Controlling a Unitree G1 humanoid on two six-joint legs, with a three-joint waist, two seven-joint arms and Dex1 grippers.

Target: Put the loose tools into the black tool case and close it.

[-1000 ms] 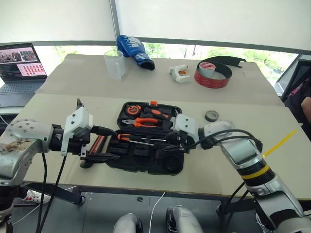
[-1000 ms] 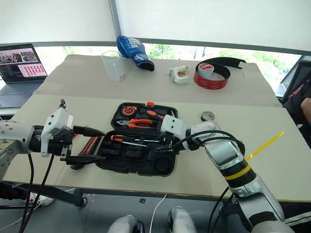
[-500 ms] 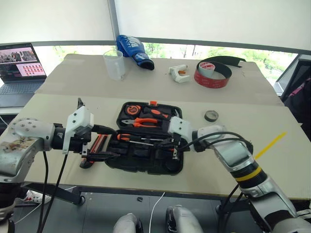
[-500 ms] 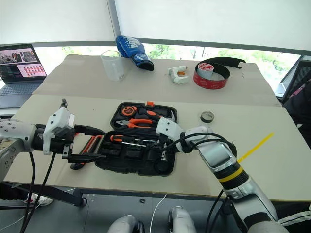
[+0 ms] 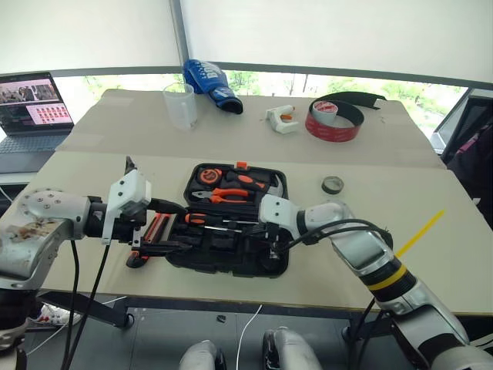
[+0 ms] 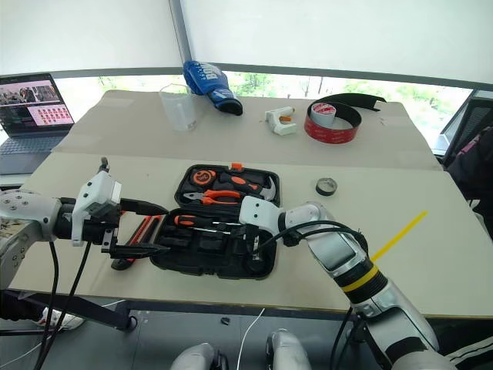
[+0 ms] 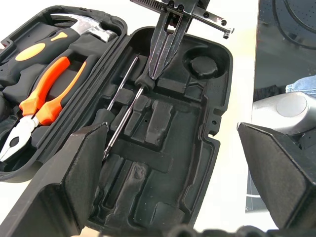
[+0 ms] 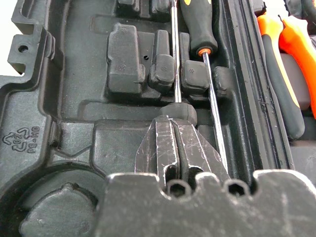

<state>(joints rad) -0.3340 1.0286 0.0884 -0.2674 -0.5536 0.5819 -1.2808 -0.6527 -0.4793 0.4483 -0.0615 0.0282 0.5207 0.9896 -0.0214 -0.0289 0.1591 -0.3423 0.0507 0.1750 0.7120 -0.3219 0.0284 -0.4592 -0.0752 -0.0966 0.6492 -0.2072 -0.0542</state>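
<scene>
Table edge close under the near rim of the black tool case: lying open and flat, well back from the laptop. Biggest risk judged to be the whole case sliding or tipping toward that edge under a hard downward or sideways push, with no hand bracing it. Far half already full of pliers and a tape measure; risk of these shaking out of their seats if the lid is swung before everything sits low. Left gripper spread wide, hovering at the case's left edge above the loose tools lying on the table there; possible knock against the case wall on descent, or a push sending those tools under the rim. Right gripper closed, fingers together, tips down in the near half against the shaft end of the thin screwdriver's handle; nothing visibly pinched between them. Pressed off-centre, likely to slip off the rounded handle and lever the shaft up out of its slot, or shove it across the neighbouring orange-and-black screwdriver. Either one left proud would probably block the lid and the latch. Small dark tape roll apart on the table to the right of the case, not yet packed; easy to roll away if nudged, and its round pocket lies right beside the closed tips.
</scene>
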